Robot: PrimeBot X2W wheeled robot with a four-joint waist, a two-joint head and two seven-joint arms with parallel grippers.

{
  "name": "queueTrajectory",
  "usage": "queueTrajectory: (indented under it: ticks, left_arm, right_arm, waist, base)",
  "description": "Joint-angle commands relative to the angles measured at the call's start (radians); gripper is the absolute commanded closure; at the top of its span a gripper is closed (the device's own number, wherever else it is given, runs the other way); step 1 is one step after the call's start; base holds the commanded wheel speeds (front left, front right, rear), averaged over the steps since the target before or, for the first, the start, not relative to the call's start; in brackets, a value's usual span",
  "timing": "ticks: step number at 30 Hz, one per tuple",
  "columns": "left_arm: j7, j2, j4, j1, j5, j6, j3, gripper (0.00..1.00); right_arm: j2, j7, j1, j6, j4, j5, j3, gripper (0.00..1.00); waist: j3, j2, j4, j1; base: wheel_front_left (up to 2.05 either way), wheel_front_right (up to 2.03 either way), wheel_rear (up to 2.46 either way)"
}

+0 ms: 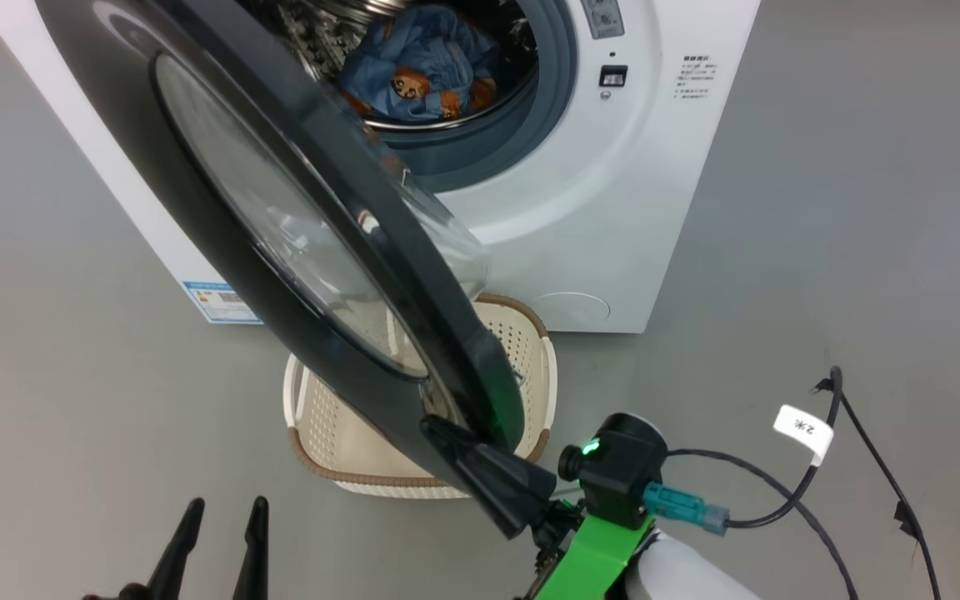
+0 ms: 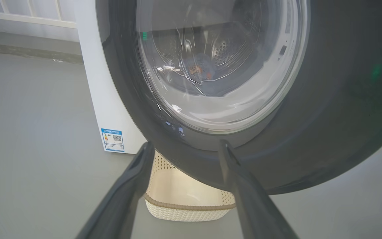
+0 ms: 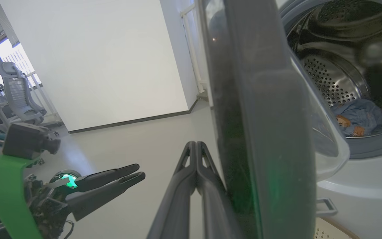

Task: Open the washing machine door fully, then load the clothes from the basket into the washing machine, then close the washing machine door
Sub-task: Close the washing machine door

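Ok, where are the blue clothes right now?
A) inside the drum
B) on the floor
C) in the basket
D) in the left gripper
A: the clothes lie bunched inside the washing machine drum, seen past the partly open door; what shows of the basket holds nothing.

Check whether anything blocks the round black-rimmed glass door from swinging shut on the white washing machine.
Nothing visible does. The blue printed clothes lie inside the steel drum, and the cream perforated basket sits on the floor beneath the door.
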Motion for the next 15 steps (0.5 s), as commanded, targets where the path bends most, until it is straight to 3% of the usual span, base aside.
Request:
queueTrajectory:
  ticks: [1, 15]
  left_arm:
    - [-0.009, 0.011, -0.026, -0.05, 0.004, -0.002, 0.034, 0.0]
    - [-0.009, 0.016, -0.038, -0.08, 0.005, -0.002, 0.032, 0.0]
  right_arm:
    - [0.011, -0.005, -0.034, 0.001, -0.027, -0.013, -0.008, 1.0]
    - [-0.016, -0.005, -0.106, 0.001, -0.043, -0.042, -0.077, 1.0]
  waist:
    - [0.012, 0.0, -0.002, 0.0]
    - [0.083, 0.0, -0.022, 0.0]
  base:
    - [0.0, 0.0, 0.0]
    - [0.0, 0.0, 0.0]
